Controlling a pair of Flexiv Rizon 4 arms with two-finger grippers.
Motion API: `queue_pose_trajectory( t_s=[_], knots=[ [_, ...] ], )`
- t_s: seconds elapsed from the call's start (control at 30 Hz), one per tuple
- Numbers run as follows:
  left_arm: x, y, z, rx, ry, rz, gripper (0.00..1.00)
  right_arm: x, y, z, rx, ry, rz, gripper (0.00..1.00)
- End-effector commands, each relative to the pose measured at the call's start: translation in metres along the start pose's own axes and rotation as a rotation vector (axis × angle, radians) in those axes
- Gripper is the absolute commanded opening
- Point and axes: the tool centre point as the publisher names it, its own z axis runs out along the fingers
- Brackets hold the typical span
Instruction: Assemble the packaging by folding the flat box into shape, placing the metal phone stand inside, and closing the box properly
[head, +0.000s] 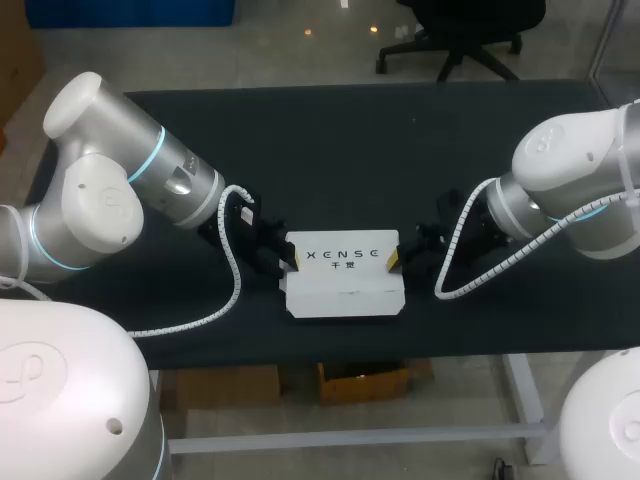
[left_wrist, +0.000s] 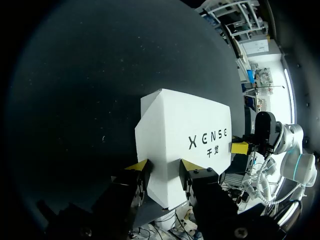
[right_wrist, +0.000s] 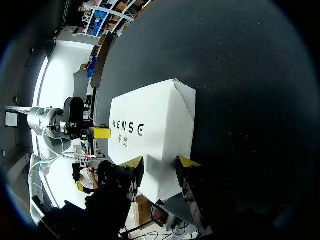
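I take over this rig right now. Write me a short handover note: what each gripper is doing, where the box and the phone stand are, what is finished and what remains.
Left gripper: shut on one end of the white box.
Right gripper: shut on the opposite end.
Box: on the black table near its front edge, between the two arms, printed face up.
Phone stand: not visible in any view; it may be inside, but this cannot be confirmed.
Done: the box is folded into shape and its lid is down, but the front flap is not tucked in.
Left: probably confirm that the stand is inside, tuck in the front flap, then release.
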Motion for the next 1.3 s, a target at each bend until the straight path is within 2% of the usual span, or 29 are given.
queue_pose_trajectory(
  t_s=[0.03, 0.6, 1.3],
  knots=[
    [0.001, 0.002, 0.001, 0.000, 0.005, 0.004, 0.39, 0.000, -0.001, 0.003, 0.004, 0.019, -0.001, 0.40],
    [0.008, 0.004, -0.002, -0.010, 0.003, 0.015, 0.41, 0.001, -0.001, -0.002, 0.047, 0.043, 0.030, 0.40],
    [0.015, 0.004, -0.001, -0.038, -0.005, 0.021, 0.42, 0.004, 0.003, -0.001, 0.090, 0.025, 0.054, 0.38]
  ],
)
